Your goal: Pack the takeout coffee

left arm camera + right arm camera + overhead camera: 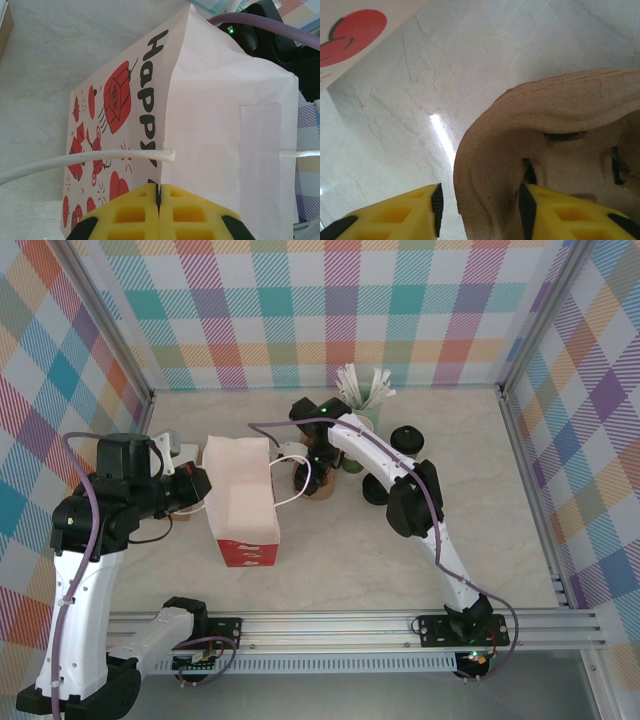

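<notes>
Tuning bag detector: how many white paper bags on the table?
1. The white paper bag with red print stands centre-left, its rim pinched by the left gripper. None seem hidden.

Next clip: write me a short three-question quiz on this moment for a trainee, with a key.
1. True or false: the left gripper has its jaws shut on the edge of the bag.
2. The jaws of the right gripper straddle a wall of: A) the bag, B) the carrier, C) the stirrer pot.
3. Fill in: the pictures printed on the bag are ___ in colour.
Key: 1 true; 2 B; 3 red.
</notes>
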Robot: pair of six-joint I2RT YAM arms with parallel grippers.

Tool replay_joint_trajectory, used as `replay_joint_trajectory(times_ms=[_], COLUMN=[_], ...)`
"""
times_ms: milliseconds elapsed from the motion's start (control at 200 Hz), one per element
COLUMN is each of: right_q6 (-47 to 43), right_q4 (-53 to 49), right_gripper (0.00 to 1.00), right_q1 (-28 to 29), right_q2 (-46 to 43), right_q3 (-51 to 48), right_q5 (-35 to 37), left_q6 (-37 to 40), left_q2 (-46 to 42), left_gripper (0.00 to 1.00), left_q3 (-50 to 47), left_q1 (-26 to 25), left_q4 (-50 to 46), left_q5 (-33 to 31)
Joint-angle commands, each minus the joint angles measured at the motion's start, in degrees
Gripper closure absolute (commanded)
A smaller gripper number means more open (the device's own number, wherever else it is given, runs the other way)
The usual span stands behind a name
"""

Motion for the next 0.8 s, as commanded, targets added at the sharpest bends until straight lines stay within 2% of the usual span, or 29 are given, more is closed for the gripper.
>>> replay_joint_trajectory(times_ms=[0,180,395,795], right_q6=[0.0,-0.2,-0.6,-1.7], right_q4=[-0.7,-0.8,-2.0,-2.9], right_gripper=[0.57,0.67,0.73,0.74], right_q1=[0.3,0.3,0.3,0.2], right_q2=[0.5,0.2,0.0,-1.2], right_q3=[-0.1,0.1,1.8,3.5], right_q5=[-0.5,-0.5,-0.7,1.0], left_q6=[-0.3,-0.2,-0.3,-0.3], left_q2=[-0.3,-0.3,-0.2,0.0], left_gripper=[1.0,1.0,1.0,1.0], left_q3=[-0.1,-0.1,0.1,0.1], left_q1=[-0.4,-0.4,-0.4,-0.4], left_q4=[0.3,0.2,0.3,0.7], left_q5=[0.4,0.3,0.4,0.9])
